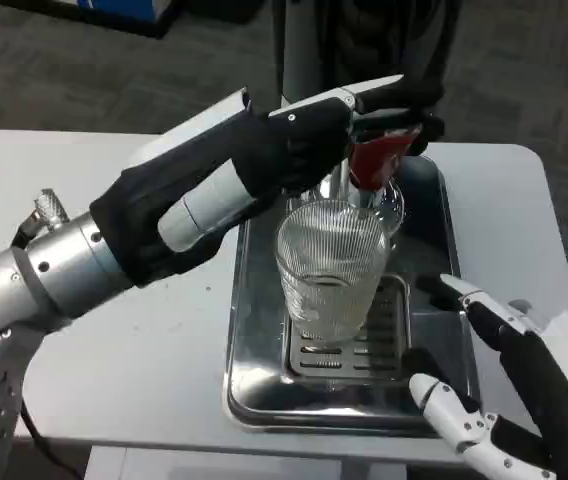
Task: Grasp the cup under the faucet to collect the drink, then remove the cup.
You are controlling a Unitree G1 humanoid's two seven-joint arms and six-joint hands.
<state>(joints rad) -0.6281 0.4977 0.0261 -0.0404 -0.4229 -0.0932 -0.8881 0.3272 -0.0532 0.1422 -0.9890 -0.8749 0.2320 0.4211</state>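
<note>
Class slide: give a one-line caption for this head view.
Left hand on the red faucet lever, ribbed glass cup on the drip tray, right hand open nearby.

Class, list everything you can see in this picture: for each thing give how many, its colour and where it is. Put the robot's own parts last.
Cup: one, clear ribbed glass, upright on the drip grate under the faucet.
Faucet handle: one, red, above the cup.
Drip grate: one, silver, slotted, inside the tray.
Tray: one, shiny steel, on the table's middle.
Table: one, white, beneath everything.
Floor: dark grey carpet, behind the table.
Left hand: one, black and white, reaching across to the faucet handle.
Right hand: one, white and black, fingers apart, beside the tray's near right corner.
</note>
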